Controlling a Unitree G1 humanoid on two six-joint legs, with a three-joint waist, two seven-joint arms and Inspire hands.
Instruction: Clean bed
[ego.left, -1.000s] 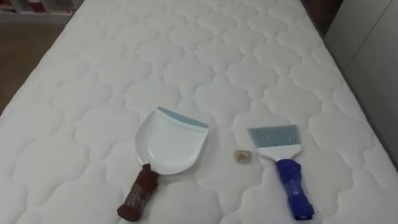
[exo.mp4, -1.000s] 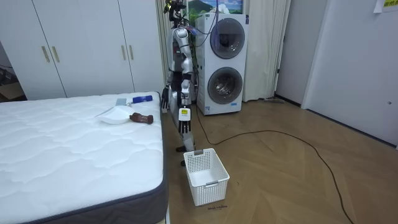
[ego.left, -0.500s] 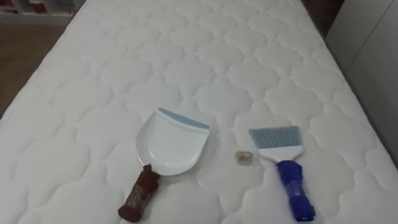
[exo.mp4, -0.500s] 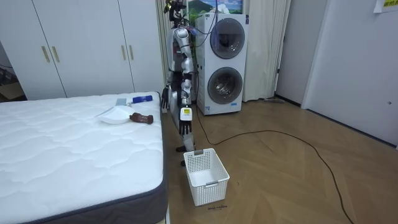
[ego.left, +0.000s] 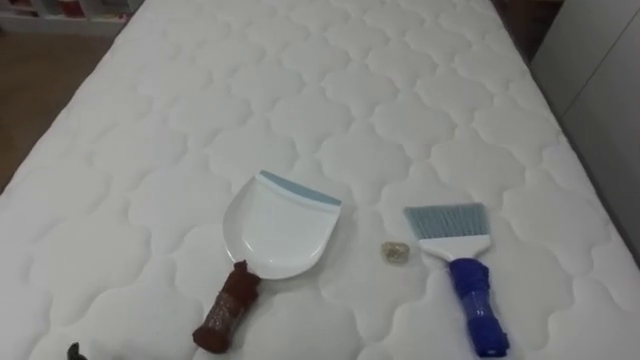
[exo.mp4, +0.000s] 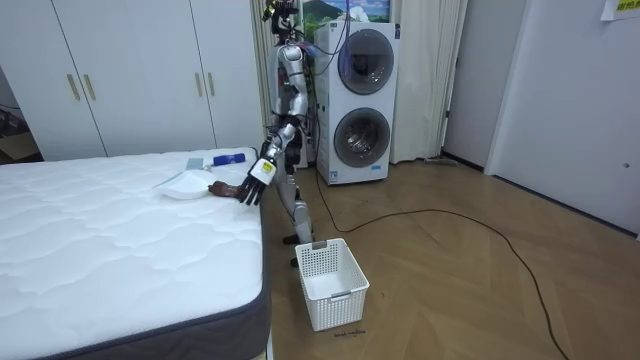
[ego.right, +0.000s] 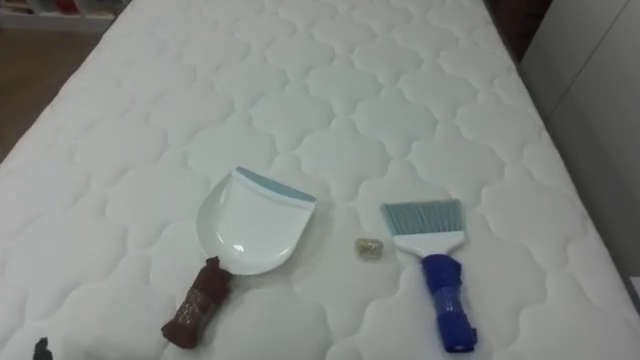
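Bright, even light covers the white mattress (ego.left: 320, 100), with only faint shadows beside the dustpan (ego.left: 278, 228).

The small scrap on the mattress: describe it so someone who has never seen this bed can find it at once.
On the white quilted mattress lie a white dustpan with a brown handle and a blue-handled brush. In the gap between them sits the scrap, a small crumpled yellowish lump, apart from both and by far the smallest thing there.

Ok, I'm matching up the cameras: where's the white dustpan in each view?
Left eye view: dustpan lower centre, left of the blue brush.
Right eye view: dustpan lower centre-left, left of the brush.
Room view: dustpan left of centre on the mattress, brush beyond it.
Shared landmark: the brush.
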